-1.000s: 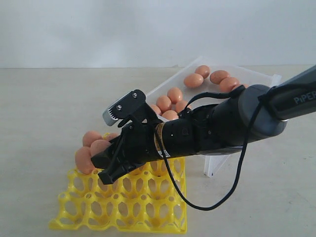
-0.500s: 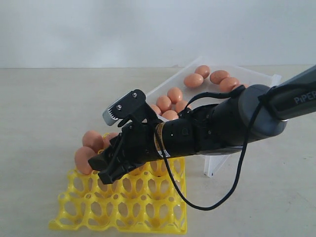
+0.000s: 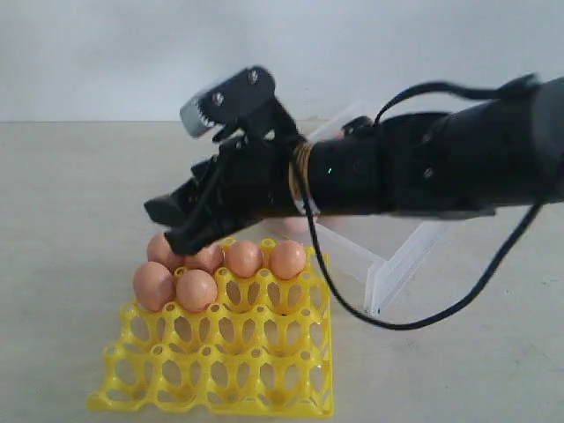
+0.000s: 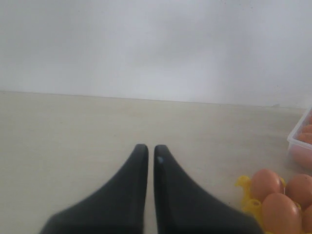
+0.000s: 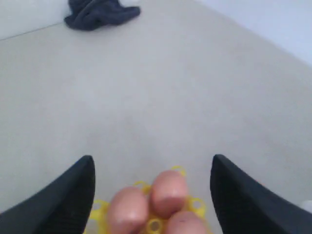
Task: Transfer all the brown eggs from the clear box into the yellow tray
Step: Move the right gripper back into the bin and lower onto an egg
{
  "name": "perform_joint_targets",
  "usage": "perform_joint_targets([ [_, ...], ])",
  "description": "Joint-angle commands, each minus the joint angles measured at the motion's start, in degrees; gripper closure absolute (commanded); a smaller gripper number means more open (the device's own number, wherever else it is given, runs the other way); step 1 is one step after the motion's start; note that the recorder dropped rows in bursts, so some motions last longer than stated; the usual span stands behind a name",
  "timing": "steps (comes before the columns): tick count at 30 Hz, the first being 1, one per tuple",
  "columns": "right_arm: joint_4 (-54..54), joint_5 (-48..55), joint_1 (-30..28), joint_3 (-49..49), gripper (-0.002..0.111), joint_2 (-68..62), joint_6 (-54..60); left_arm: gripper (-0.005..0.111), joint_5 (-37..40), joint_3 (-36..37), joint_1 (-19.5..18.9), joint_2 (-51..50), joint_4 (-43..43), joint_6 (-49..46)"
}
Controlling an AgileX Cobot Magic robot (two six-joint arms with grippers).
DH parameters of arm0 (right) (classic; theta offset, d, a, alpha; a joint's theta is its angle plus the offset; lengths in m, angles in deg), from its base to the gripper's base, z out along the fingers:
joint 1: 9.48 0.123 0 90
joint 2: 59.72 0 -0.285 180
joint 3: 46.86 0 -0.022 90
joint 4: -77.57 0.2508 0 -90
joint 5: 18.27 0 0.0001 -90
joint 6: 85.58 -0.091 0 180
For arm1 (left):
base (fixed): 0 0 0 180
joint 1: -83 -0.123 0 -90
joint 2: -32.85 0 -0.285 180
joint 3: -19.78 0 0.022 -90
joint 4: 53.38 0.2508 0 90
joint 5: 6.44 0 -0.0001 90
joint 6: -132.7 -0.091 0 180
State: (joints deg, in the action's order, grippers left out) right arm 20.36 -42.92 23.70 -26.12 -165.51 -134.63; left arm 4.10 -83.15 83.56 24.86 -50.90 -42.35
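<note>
Several brown eggs (image 3: 196, 289) sit in the back cups of the yellow tray (image 3: 220, 370). My right gripper (image 3: 167, 227) hovers just above them, open and empty. In the right wrist view that gripper (image 5: 152, 158) has wide-spread fingers (image 5: 80, 187) framing three eggs (image 5: 168, 192) on the tray (image 5: 100, 208). The clear box (image 3: 388, 264) stands tilted behind the right arm, which hides its eggs. In the left wrist view my left gripper (image 4: 150, 148) is shut on nothing, well above bare table, with eggs (image 4: 265, 181), the tray's corner (image 4: 245, 184) and the box's edge (image 4: 298, 141) off to one side.
The right arm's black cable (image 3: 414, 317) loops down over the table beside the tray. A dark cloth (image 5: 100, 12) lies far off on the table in the right wrist view. A pale wall stands behind the table.
My right gripper has lifted from the tray's back cups to above them and now stands open. The eggs it covered now show in the back row.
</note>
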Motion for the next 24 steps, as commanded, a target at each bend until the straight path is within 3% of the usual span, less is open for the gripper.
perform_joint_targets([
  [1,-0.1,31.9,0.0,-2.8,0.055,12.5,3.2,0.103,-0.3,0.1,-0.3,0.2,-0.1,0.0],
  [3,-0.4,52.5,-1.6,-8.2,0.069,13.2,8.5,0.103,-0.3,0.1,-0.3,0.2,-0.1,0.0],
  [5,8.1,62.3,-6.2,-15.4,0.076,10.4,13.1,0.103,-0.3,0.1,-0.3,0.2,-0.1,0.0],
  [7,29.7,65.9,-12.8,-25.0,0.076,4.3,29.6,0.103,-0.3,0.1,-0.3,0.2,-0.1,0.0],
  [8,46.6,71.9,-17.0,-32.4,0.076,-1.0,45.0,0.103,-0.3,0.1,-0.3,0.2,-0.1,0.0],
  [9,58.0,78.7,-19.4,-39.0,0.076,-6.5,53.2,0.103,-0.3,0.1,-0.3,0.2,-0.1,0.0],
  [10,62.2,82.1,-20.2,-43.0,0.076,-9.4,54.8,0.103,-0.3,0.1,-0.3,0.2,-0.1,0.0],
  [15,65.7,92.9,-21.3,-56.4,0.071,-22.9,54.3,0.103,-0.3,0.1,-0.3,0.2,-0.1,0.0],
  [17,66.6,90.6,-21.2,-56.9,0.051,-26.0,53.1,0.103,-0.3,0.1,-0.3,0.2,-0.1,0.0],
  [19,66.8,89.6,-21.2,-56.9,0.039,-27.6,53.1,0.103,-0.3,0.1,-0.3,0.2,-0.1,0.0],
  [24,65.8,88.7,-21.2,-56.9,0.037,-30.5,54.1,0.103,-0.3,0.1,-0.3,0.2,-0.1,0.0],
])
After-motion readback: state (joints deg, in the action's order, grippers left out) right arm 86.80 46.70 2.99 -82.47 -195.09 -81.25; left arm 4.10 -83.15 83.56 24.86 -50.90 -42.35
